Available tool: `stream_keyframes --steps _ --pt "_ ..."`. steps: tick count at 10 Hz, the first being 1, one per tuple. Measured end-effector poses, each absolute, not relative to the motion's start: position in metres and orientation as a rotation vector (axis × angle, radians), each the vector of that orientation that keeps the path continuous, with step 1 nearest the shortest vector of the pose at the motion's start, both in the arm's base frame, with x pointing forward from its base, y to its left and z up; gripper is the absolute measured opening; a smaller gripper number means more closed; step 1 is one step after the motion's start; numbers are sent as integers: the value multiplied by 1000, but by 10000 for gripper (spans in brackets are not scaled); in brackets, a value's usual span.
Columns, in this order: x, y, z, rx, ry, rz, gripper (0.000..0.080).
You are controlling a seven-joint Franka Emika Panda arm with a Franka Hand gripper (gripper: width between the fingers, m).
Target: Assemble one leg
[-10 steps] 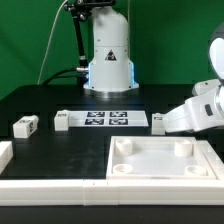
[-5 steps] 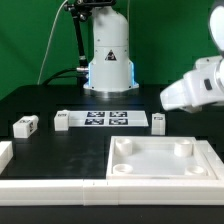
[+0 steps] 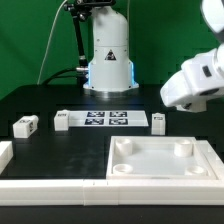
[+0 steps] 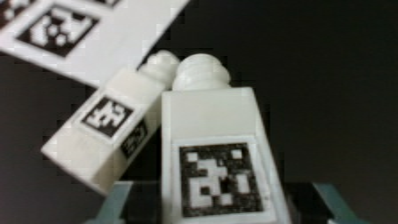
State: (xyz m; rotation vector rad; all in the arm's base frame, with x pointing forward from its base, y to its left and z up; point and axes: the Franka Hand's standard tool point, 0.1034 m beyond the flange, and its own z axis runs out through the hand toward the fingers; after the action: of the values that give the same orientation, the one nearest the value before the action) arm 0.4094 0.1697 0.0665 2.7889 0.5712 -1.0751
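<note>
Pincer (image 4: 226, 208) looks pinched on the leg (image 4: 214, 140): in the wrist view the leg stands right betw. the two fingers (image 4: 128, 205), tag face to the cam, rounded end pointing away. Pad contact itself sits at the blurred frame edge, so that's prob., not certain. In the ext. view the arm (image 3: 193, 85) hangs well above the table and the white hand hides the fingers, so no help there. Below the pincer, just past the held leg, a second leg (image 4: 111, 118) lies on the table close beside the marker board (image 4: 89, 30). A third leg (image 3: 62, 119) and a fourth leg (image 3: 25, 125) lie well away from the pincer, beyond the board's far end. The tray (image 3: 165, 183) lies below the pincer w/ nothing in its sockets. Step in hand, as I read it: take the leg over to a corner socket (image 3: 182, 147), the near one being the shortest trip. To do it well: keep the squeeze firm so the leg doesn't tilt, get its axis vertical before descent, centre its end over the socket, come straight down slowly, and don't clip the tray rim or nudge the second leg on the way
</note>
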Motion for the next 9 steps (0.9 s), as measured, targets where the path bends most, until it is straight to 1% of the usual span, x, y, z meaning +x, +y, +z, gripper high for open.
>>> stream_keyframes --steps 1,2,3,4,5,8,9 --pt "412 167 70 2832 573 -984 291" --pt "426 161 83 2893 549 -848 291" --pt "432 149 96 2960 481 -702 291" --pt "436 139 101 3008 453 -579 291" --pt "441 133 103 3049 436 -436 291" --pt "444 138 101 3112 456 -78 291" --pt "456 141 107 3129 474 57 291"
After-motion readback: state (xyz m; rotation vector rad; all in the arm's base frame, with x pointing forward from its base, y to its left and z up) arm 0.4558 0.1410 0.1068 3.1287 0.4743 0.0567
